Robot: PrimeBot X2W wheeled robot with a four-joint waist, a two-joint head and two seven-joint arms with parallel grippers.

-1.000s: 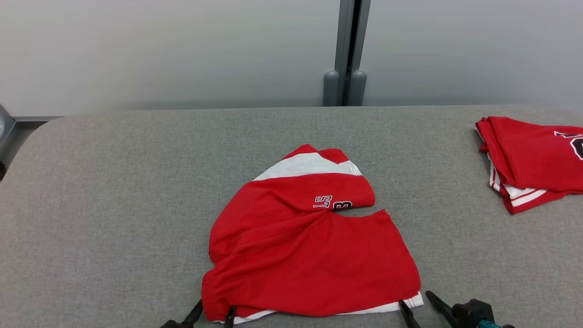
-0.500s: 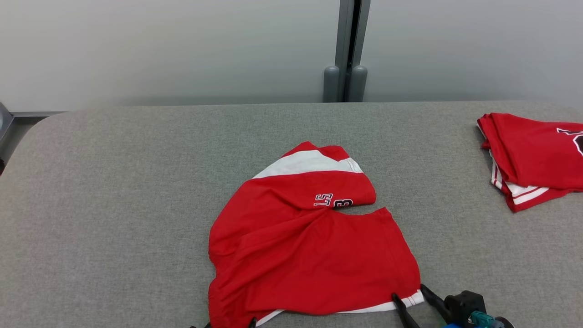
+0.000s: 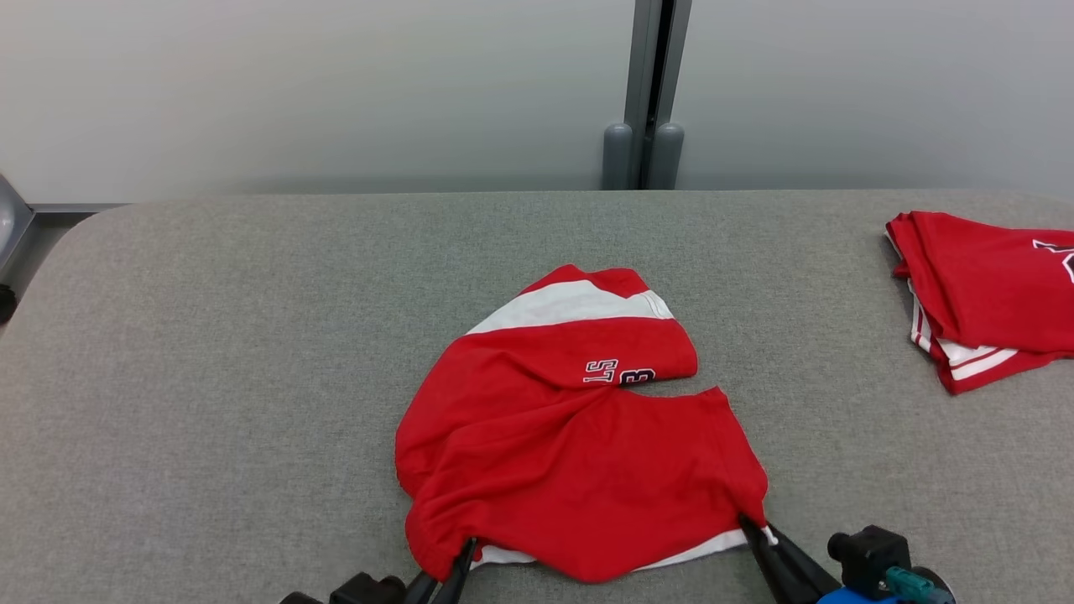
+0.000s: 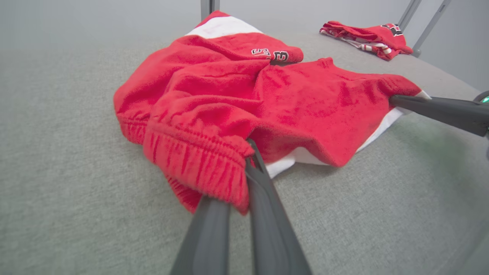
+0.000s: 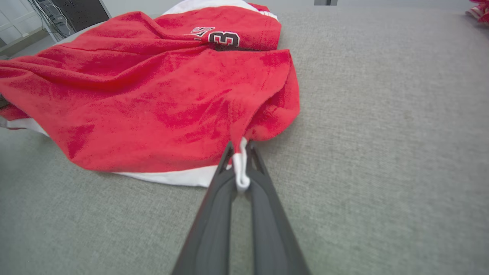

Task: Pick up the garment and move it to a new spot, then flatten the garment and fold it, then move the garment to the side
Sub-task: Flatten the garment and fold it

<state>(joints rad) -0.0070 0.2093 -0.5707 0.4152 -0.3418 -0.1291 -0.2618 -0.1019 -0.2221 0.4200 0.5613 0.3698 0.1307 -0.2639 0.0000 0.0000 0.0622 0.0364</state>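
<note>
Since a second ago, left claw [image 3: 466,549] and right claw [image 3: 749,524] both clamped down on the shorts [image 3: 570,453]: left pinching the waistband corner, right the white hem. Shorts sit bunched mid-table [image 3: 210,377].

Grey fabric-covered table [image 3: 210,335], wide, with a rounded far-left corner in the head view. Red garment [image 3: 570,453] lies crumpled on it, around the middle and close to the near edge. It has a white panel at the far end, white trim along the near hem, and black-and-white lettering with a "3" on the upper fold. Its gathered elastic band is bunched at the near-left corner, and the near corners are drawn up a bit off the cloth. Second red garment [image 3: 990,285], folded with white stripes at its edge, lies on the table's far right, well apart from the first.
</note>
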